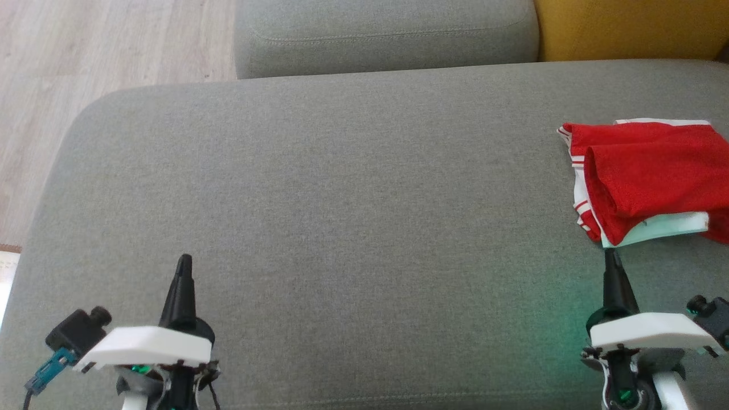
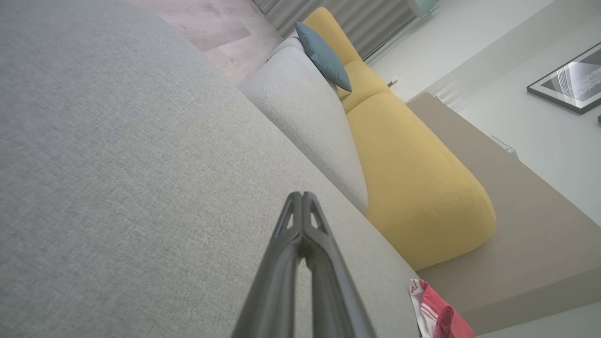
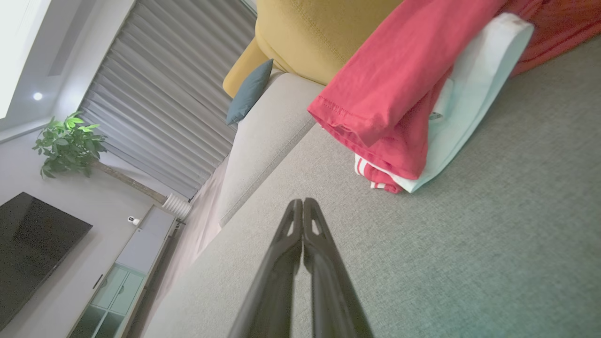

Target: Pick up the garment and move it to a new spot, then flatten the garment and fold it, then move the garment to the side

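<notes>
Red-and-white garment [image 1: 643, 176] lies as a folded bundle at the far right of the grey sofa cushion [image 1: 342, 199], partly cut off by the frame edge. Left fingers [image 1: 182, 285] are pressed together and empty over bare cushion, well apart from the garment. Right fingers [image 1: 615, 285] are pressed together and empty, tips just short of the garment's near edge. Judgement: pick-up, flatten, fold and move-aside look done. Fold is loose with uneven layers. Likely nothing left but retreat.
</notes>
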You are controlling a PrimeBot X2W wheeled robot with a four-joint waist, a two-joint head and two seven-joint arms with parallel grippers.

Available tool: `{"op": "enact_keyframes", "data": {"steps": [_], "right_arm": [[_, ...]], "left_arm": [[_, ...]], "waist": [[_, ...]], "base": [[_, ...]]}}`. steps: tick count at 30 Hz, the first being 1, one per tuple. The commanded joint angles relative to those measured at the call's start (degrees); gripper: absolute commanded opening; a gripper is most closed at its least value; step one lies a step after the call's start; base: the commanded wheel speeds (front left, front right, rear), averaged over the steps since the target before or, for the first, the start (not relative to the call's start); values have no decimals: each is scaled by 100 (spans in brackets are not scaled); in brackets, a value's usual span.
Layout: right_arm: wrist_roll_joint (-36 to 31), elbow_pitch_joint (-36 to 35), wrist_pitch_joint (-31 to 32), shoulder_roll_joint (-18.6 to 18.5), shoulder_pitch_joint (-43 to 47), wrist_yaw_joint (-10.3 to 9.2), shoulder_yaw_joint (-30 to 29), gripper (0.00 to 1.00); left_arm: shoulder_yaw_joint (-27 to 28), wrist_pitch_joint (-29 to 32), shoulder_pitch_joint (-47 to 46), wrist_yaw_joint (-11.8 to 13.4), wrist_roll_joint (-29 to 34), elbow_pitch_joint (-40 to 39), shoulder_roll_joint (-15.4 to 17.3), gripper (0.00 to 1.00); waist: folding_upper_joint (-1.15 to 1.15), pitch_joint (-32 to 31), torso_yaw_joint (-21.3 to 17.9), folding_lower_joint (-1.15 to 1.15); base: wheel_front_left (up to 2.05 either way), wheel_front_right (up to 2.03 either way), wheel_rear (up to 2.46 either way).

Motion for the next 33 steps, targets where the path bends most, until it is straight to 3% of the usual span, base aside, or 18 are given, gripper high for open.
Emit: {"op": "enact_keyframes", "data": {"steps": [1, 33], "right_arm": [[161, -236, 36, -21, -274, 18, 28, 0], [2220, -419, 565, -24, -299, 28, -214, 0]], "left_arm": [[141, 25, -299, -40, -156, -139, 93, 0], [521, 550, -482, -283, -2097, 137, 126, 0]], "waist": [[0, -1, 1, 0], [0, -26, 19, 0]], "base": [[0, 0, 0], [0, 0, 0]]}}
